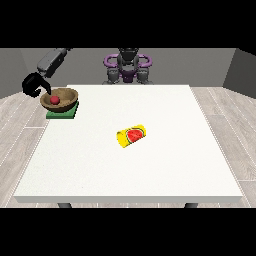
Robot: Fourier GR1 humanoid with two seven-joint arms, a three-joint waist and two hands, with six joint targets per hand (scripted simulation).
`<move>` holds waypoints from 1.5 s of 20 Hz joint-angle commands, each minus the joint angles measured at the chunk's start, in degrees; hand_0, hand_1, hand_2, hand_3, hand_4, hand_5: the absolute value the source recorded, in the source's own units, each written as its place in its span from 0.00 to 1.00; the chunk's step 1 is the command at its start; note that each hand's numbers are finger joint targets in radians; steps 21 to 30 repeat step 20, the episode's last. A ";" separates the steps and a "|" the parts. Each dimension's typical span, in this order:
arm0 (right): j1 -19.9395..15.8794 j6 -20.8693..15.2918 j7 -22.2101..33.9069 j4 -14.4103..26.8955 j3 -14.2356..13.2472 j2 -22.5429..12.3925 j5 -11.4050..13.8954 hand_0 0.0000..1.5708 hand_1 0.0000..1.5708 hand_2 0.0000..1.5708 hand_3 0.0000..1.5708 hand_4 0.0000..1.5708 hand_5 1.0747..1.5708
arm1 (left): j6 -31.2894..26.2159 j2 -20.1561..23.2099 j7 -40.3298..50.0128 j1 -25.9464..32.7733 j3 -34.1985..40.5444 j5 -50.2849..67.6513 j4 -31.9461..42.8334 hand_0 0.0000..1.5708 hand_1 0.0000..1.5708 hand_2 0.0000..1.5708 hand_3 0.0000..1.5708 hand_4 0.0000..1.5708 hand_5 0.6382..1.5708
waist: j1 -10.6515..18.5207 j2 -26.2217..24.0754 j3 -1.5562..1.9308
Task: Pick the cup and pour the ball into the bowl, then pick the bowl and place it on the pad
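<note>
A brown wooden bowl (pixel 61 97) sits on a green pad (pixel 63 112) at the table's far left corner. A red ball (pixel 54 100) lies inside the bowl. The yellow cup (pixel 131 135) with a watermelon picture lies on its side near the middle of the table. The hand at the view's left (pixel 34 84) hangs just left of the bowl's rim, its fingers curled, apart from the bowl or barely beside it. No hand shows at the view's right.
The white table (pixel 165 165) spreads wide in front and to the right of the cup. The robot's torso (pixel 128 67) stands behind the far edge. The pad lies close to the left edge.
</note>
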 commanded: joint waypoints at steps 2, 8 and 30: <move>-1.64 -4.37 -2.40 -1.72 0.38 5.73 -0.60 0.92 0.92 0.88 0.48 0.00 0.94 | 0.05 1.03 -3.41 -0.69 0.05 -1.03 3.02 0.00 0.00 0.00 0.00 0.76 0.99 | -0.52 1.78 0.00; -2.74 -5.31 -5.43 2.35 1.23 3.86 1.67 0.59 0.59 0.70 0.66 0.10 0.88 | 2.15 -0.36 0.29 -1.67 -1.33 0.71 -2.20 0.00 0.00 0.00 0.00 0.76 1.00 | 1.87 2.36 0.07; -6.48 6.47 6.35 1.89 6.91 -5.01 5.40 0.00 0.00 0.00 0.00 0.13 0.61 | 5.36 -4.48 3.45 0.90 -5.05 -1.10 -2.92 0.00 0.00 0.00 0.00 0.76 1.00 | -1.14 -7.05 -0.06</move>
